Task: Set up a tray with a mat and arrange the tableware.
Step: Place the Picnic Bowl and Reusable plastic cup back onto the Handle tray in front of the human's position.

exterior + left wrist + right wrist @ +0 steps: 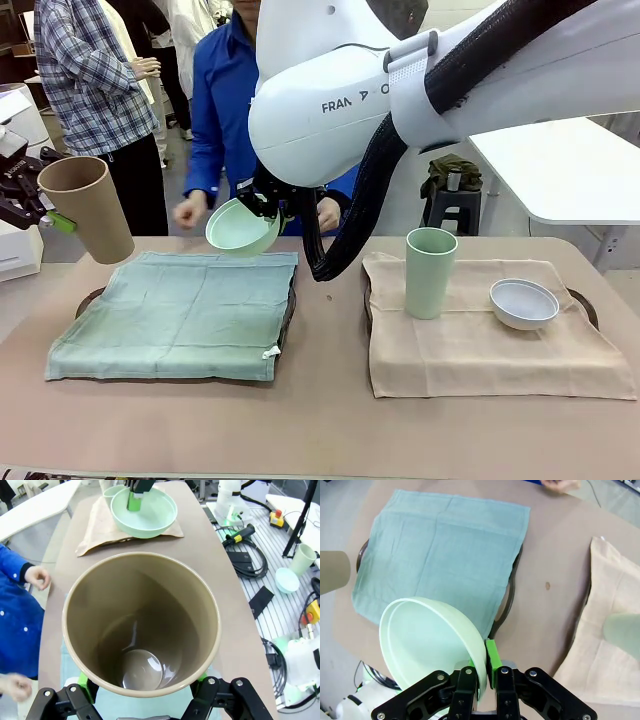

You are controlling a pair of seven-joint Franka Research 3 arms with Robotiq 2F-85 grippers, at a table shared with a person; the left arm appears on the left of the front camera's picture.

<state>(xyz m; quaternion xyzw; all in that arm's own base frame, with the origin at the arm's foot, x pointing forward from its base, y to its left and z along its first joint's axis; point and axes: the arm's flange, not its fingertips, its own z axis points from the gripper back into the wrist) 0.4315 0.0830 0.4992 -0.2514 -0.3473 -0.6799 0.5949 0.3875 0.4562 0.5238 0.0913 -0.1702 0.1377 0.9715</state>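
Observation:
My left gripper (52,212) is shut on the tan cup (85,208), holding it tilted in the air past the left edge of the green mat (180,310). In the left wrist view its green pads (86,690) press the tan cup (140,625) from both sides. My right gripper (268,208) reaches across the middle, shut on the rim of the mint-green bowl (240,228), tilted above the mat's far edge. The right wrist view shows that bowl (430,640) pinched in the gripper (487,667) over the green mat (445,555). The pale green cup (430,272) and white bowl (523,303) stand on the tan mat (480,345).
Each mat lies on a dark tray, whose rim (88,300) peeks out at the left. A person in blue stands at the far side with one hand (188,212) near the bowl and the other hand (328,213) behind my right arm. A white table (560,170) stands at the back right.

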